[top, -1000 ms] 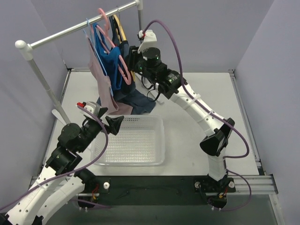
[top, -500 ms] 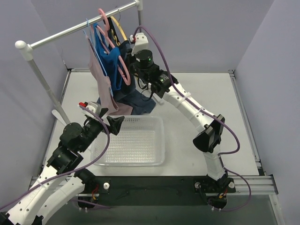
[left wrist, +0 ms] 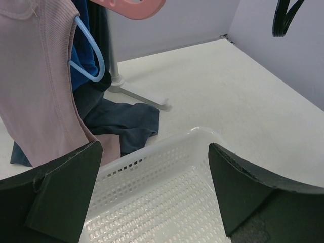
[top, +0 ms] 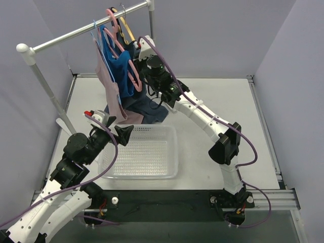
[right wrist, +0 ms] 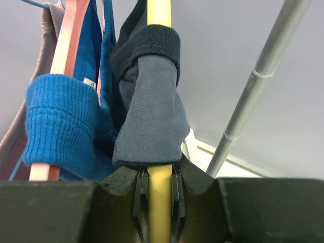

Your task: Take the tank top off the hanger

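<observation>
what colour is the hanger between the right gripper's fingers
Yellow. The hanger shows best in the right wrist view, with a dark navy strap draped over it.

Garments crowd the rail: a mauve top, a blue top and a navy top hang pressed together. The right gripper sits tight under them, clamped on the yellow hanger, with the post just beside. Ahead of the wide-spread left gripper, the basket and dark cloth block the low path. The table to the right lies open.
</observation>
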You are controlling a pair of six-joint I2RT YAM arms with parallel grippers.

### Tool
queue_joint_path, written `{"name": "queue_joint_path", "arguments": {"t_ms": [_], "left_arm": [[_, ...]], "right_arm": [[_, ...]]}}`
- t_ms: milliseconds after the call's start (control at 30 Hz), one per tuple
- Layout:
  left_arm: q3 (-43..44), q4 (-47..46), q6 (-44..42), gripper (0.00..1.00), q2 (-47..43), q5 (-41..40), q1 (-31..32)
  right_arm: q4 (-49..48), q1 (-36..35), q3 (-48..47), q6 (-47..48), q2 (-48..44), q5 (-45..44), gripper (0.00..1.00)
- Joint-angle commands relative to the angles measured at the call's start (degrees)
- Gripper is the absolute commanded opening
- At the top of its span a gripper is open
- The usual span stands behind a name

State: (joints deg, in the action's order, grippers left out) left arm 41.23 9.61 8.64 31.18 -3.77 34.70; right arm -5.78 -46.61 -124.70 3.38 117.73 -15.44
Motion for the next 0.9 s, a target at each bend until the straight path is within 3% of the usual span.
{"name": "queue_joint_path", "arguments": {"t_ms": [0, 600, 867], "left_arm": [[0.34, -2.75, -0.73, 0.97, -0.33, 0.52, -0.51], [-0.10, -3.28, -1.09, 0.97, -0.86, 1.92, -0.86], [-0.19, -3.28, -1.09, 0.97, -0.68, 2.36, -0.86]], "right_arm": [[-15.40, -0.50, -0.71, 6.28, -6.20, 0.85, 0.00], [-14.17, 0.81, 6.49, 9.28, -12.26, -1.25, 0.00], [-13.64, 2.57, 18.70, 8.05, -18.94, -0.38, 0.00]]}}
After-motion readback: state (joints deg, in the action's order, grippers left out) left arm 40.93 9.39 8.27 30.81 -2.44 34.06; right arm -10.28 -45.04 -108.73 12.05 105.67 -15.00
